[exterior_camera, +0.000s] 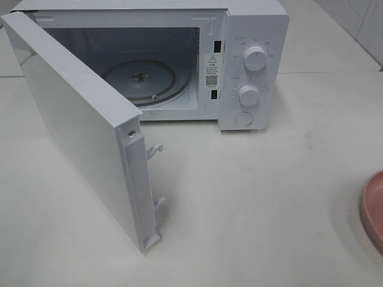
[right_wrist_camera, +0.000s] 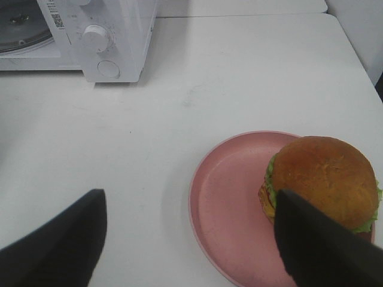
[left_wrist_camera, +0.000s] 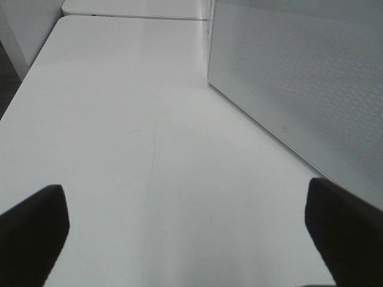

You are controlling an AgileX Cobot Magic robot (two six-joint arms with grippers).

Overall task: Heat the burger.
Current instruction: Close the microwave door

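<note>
The right gripper (right_wrist_camera: 190, 242), wide open and empty, should centre over the round golden-brown burger (right_wrist_camera: 325, 181) on the pink plate (right_wrist_camera: 230, 197) before closing gently.

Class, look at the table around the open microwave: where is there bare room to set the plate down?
Bare table lies in front of the microwave, between its open door and the pink plate. More bare table runs outside the door in the left wrist view. The plate itself is taken by the burger.
</note>
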